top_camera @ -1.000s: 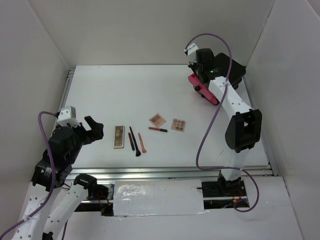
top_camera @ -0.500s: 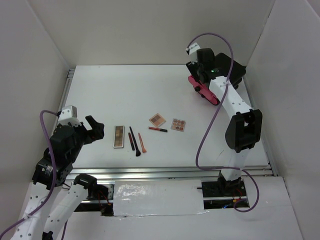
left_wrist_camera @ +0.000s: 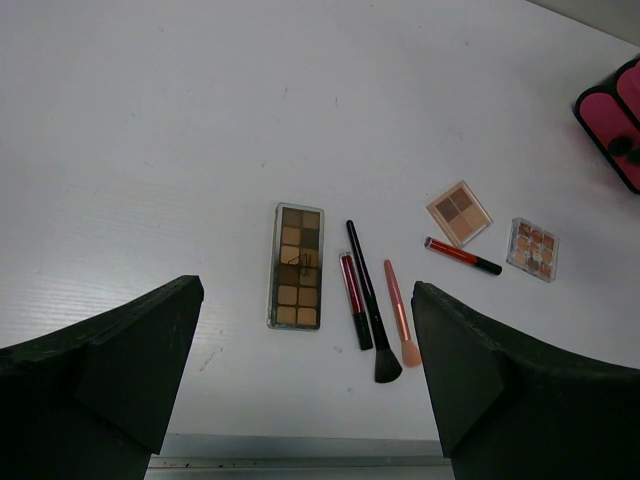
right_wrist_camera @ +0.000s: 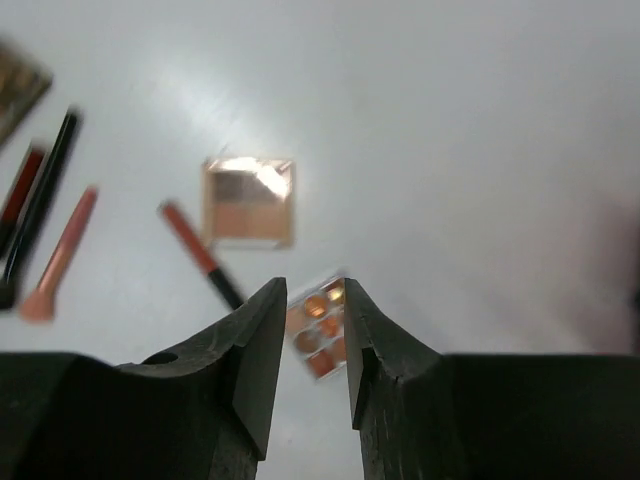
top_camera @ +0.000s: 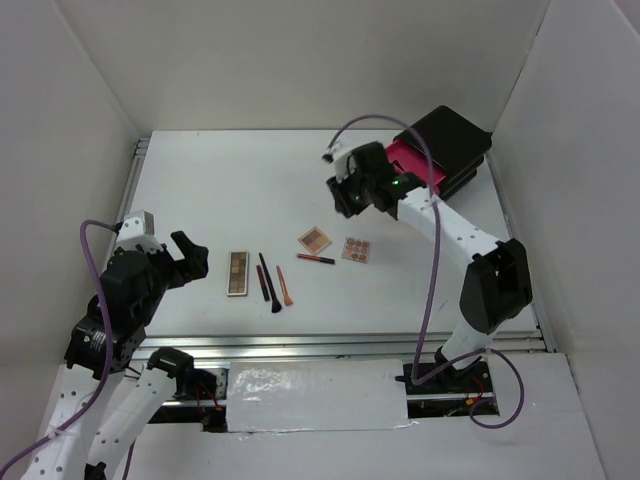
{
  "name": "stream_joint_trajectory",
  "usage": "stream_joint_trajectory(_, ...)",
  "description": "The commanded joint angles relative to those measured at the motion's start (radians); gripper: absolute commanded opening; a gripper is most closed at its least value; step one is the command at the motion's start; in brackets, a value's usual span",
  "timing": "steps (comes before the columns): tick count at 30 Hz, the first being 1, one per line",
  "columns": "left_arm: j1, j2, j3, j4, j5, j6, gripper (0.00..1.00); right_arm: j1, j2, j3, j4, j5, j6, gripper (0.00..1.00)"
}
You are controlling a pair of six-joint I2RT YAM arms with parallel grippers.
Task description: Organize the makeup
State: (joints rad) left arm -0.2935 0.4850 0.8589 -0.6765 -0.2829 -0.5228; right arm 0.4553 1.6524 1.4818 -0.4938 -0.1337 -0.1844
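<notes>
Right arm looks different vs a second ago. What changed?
The right gripper swung away from the pink drawer of the black box toward the table's middle. It now hangs over the square palettes, holding nothing. The left gripper stayed open at its side. The long palette, brushes and square palettes lie where they were.
</notes>
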Motion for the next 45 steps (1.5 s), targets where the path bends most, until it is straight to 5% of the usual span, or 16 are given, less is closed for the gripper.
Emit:
stream_joint_trajectory(1, -0.004, 0.006, -0.001, 0.041, 0.01, 0.018, 0.99, 0.098, 0.003, -0.098, -0.006, -0.124, -0.105, 0.37)
stream_joint_trajectory(16, -0.006, 0.013, 0.0, 0.038, 0.01, 0.018, 0.99, 0.232, 0.161, -0.192, 0.014, -0.055, -0.127, 0.51)
stream_joint_trajectory(19, -0.006, 0.007, 0.0, 0.038, 0.008, 0.017, 0.99, 0.235, 0.185, -0.199, 0.029, -0.037, -0.13, 0.68)
stream_joint_trajectory(35, -0.009, 0.007, 0.0, 0.038, 0.008, 0.017, 0.99, 0.237, 0.337, -0.078, -0.063, 0.002, -0.181, 0.65)
stream_joint_trajectory(45, -0.01, 0.01, 0.0, 0.04, 0.01, 0.018, 0.99, 0.255, 0.33, -0.074, -0.114, -0.072, -0.204, 0.12)
